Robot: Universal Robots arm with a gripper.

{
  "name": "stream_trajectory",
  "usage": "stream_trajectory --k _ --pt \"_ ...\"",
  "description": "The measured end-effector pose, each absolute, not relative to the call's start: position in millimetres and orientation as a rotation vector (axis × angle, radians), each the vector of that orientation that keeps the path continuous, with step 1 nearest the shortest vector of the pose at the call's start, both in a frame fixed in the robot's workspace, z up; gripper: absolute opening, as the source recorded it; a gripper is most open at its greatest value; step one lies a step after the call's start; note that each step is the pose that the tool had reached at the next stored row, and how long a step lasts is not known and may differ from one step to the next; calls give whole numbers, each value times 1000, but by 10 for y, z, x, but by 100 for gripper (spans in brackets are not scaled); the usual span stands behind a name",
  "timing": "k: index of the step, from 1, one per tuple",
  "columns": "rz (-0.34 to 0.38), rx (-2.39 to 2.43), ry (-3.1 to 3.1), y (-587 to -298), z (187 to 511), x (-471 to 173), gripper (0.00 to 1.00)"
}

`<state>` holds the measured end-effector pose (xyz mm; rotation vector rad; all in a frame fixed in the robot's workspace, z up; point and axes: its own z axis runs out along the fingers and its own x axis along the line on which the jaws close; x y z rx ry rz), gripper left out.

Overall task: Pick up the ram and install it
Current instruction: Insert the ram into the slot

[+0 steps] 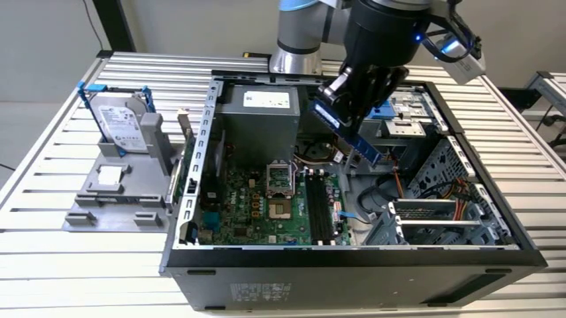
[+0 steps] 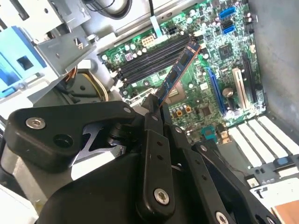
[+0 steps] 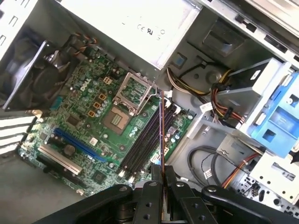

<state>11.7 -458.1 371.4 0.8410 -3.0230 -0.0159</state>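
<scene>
My claw (image 1: 345, 116) clenches the ram (image 1: 367, 150) above the motherboard slots (image 1: 320, 211); lowered skewed, it could jam or crack.

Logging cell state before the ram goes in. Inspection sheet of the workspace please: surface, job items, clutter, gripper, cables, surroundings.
Surface: slatted metal table with an open computer case on it.
Job's things: ram held tilted above the motherboard, not seated; the black slots look empty.
Clutter: hard drive in a blue frame, upright on a grey stand, beside the case on the exterior view's left.
Grippers: gripper shut on the middle of the ram.
Cables: orange and yellow wires and a black cable loop inside the case, apart from the slots.
Surroundings: part of another metal table at the exterior view's right.
</scene>
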Motion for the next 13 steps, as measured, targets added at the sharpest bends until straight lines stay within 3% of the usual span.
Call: stream_trajectory --k 13 --pt "-16 662 -3068 -4581 3703 134 0"
